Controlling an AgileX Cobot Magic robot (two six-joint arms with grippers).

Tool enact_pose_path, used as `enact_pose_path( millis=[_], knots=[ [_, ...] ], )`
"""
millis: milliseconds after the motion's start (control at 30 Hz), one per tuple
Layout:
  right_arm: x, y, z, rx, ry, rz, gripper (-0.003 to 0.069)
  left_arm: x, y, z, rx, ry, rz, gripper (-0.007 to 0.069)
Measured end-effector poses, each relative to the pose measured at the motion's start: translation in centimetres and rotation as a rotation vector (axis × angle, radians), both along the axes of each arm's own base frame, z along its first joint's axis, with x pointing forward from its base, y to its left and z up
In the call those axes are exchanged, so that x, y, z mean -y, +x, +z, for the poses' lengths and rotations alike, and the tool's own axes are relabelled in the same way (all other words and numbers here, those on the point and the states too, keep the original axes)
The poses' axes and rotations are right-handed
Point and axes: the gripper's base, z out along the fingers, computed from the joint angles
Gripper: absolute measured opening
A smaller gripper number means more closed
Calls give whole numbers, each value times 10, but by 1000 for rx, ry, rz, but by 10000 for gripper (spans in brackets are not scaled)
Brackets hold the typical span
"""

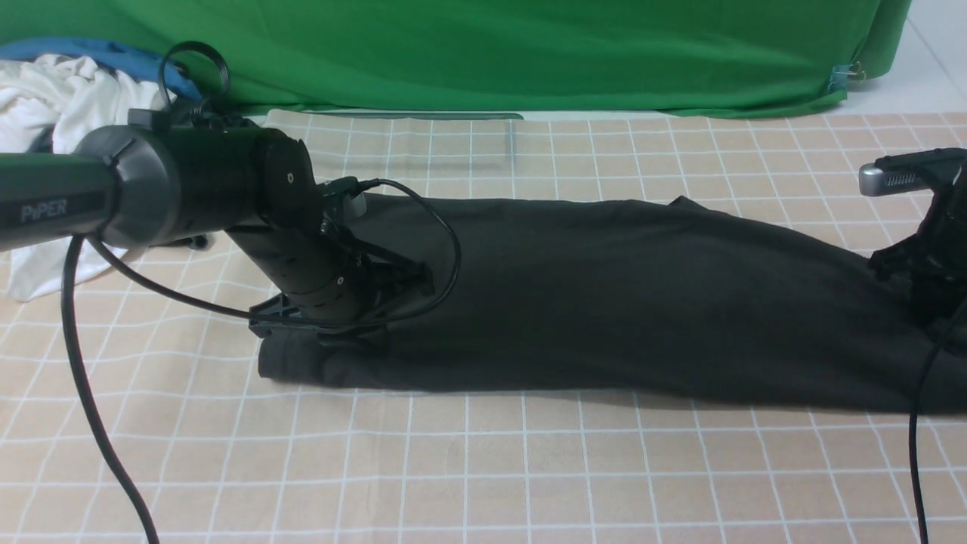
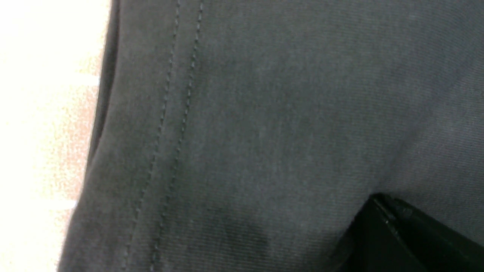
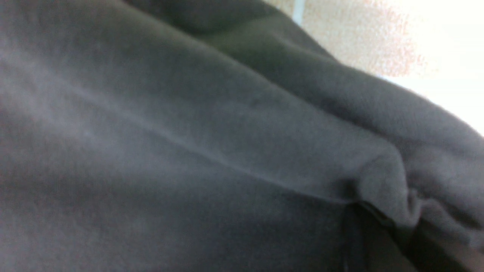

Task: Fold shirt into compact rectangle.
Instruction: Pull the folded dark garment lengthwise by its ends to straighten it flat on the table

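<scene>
Across the middle of the table (image 1: 529, 468), from left of centre out to the right edge, the shirt (image 1: 642, 302): one long dark band, flat on the checked cover, print not in view. Down on its left end, the left gripper (image 1: 287, 325), jaws clenched tight, low against the cloth; no fold is caught between them. In the left wrist view, grey-black fabric close up beside the pale table cover, a double row of hem stitching (image 2: 174, 113) along one side and one black finger (image 2: 397, 238) against the cloth. At the table's right edge, the right gripper (image 1: 933, 310), down at the shirt's other end and dark against it; clamped on the cloth. In the right wrist view, fabric gathered into a small pucker (image 3: 408, 211), blurred. At the far left corner, a crumpled white garment (image 1: 60, 98), apart from the shirt. Beyond the far edge, a green backdrop (image 1: 491, 53).
</scene>
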Motion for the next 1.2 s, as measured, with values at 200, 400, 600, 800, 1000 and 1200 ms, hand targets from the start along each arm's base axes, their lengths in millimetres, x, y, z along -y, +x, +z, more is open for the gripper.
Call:
enact_pose_path(
  millis=[200, 400, 600, 800, 1000, 1200],
  knots=[
    [13, -4, 20, 55, -66, -22, 70, 0, 0, 0, -5, -2, 1, 13],
    [23, -4, 26, 110, -64, -72, 70, 0, 0, 0, -5, -5, 0, 13],
    [25, -1, 25, 145, -68, -88, 74, 1, 0, 0, -6, -11, 5, 13],
    [42, -2, 25, 139, -205, -153, 291, 0, -1, 1, -4, -5, 1, 13],
    [53, -12, 57, 50, -305, -250, 639, -3, -8, 30, 57, -19, -1, 13],
    [41, -17, 67, 50, -160, -324, 646, -7, -26, 81, 175, -58, -2, 13]
  ],
)
